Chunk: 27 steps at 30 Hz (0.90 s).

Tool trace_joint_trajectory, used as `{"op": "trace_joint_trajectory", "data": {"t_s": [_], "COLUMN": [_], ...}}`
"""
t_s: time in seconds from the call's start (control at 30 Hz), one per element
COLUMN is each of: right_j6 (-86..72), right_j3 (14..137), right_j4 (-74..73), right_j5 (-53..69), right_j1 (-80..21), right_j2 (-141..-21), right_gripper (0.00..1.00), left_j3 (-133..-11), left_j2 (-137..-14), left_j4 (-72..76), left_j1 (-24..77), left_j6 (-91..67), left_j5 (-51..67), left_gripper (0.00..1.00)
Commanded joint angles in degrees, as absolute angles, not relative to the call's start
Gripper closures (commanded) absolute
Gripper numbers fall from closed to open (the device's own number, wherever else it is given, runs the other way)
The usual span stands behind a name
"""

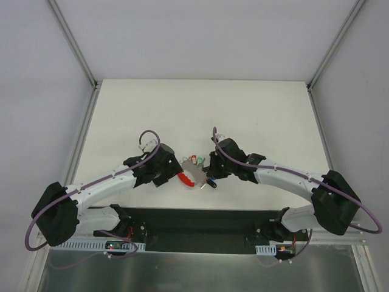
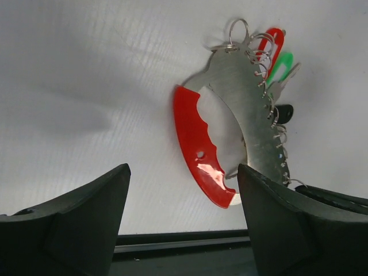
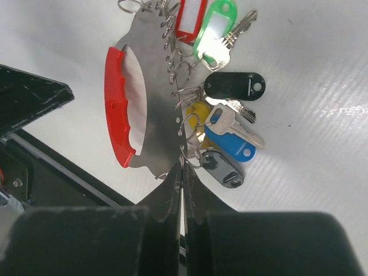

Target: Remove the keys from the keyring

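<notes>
The keyring is a silvery crescent plate (image 3: 152,86) with a red grip (image 3: 115,103) and small wire rings along its rim. It is held above the white table (image 1: 243,109). The keys (image 3: 230,123) hang from those rings with red (image 3: 190,17), green (image 3: 214,26), black (image 3: 236,85), yellow (image 3: 198,112) and blue (image 3: 233,144) tags. My right gripper (image 3: 183,164) is shut, its tips pinching the plate's lower rim at a small ring. My left gripper (image 2: 183,172) is open, with the red grip's end (image 2: 198,144) just ahead between its fingers (image 2: 253,190). In the top view the plate (image 1: 193,173) lies between both grippers.
The black base rail (image 1: 200,222) runs along the table's near edge, just behind both grippers. Metal frame posts (image 1: 76,45) stand at the table's far corners. The left gripper's finger (image 3: 29,98) shows at the left of the right wrist view.
</notes>
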<state>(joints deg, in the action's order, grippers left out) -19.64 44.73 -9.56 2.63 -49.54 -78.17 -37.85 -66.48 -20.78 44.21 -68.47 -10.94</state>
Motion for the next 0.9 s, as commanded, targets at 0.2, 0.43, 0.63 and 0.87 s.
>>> {"op": "trace_joint_trajectory", "data": {"t_s": [0.2,0.43,0.63,0.87], "right_j6": [-22.68,-22.59,-22.06,-21.18], "right_j3": [47.37,47.55,47.99,48.08], "right_j4": [-6.24,-6.06,-5.98,-5.98], "right_j5": [4.04,3.43,3.16,2.81], "right_j1": [-51.5,-51.94,-52.38,-52.91], "right_j2": [-79.01,-79.1,-79.19,-79.1], "right_gripper": [0.99,0.99,0.99,0.99], "left_j3": [-33.67,-33.13,-35.24,-36.56], "left_j2": [-66.27,-71.27,-74.96,-78.66], "left_j4": [-12.75,-11.96,-10.81,-8.97], "left_j1": [44.38,44.47,44.47,44.47], "left_j6": [-81.11,-83.41,-82.79,-83.14], "left_j5": [-0.45,3.87,4.3,6.5], "left_gripper": [0.26,0.28,0.29,0.43]}}
